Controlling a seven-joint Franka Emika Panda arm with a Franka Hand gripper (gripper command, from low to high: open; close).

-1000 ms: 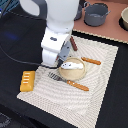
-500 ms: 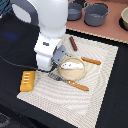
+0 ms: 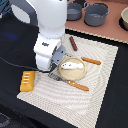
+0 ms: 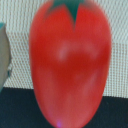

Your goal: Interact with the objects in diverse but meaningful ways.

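The glossy red tomato (image 4: 70, 60) with its green stalk cap is seen directly beneath the wrist camera, long axis along the view, blurred; the gripper's state cannot be told. Cream ribbed cloth (image 3: 100, 95) lies open beyond the tan round plate (image 3: 71, 71).

White arm (image 3: 49, 30) low, pincer visible

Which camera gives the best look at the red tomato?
The wrist view: the shiny red toy tomato with a green stem fills nearly the whole picture, close up over the pale ribbed mat. In the exterior view I cannot find it; the white robot arm seems to hide it.
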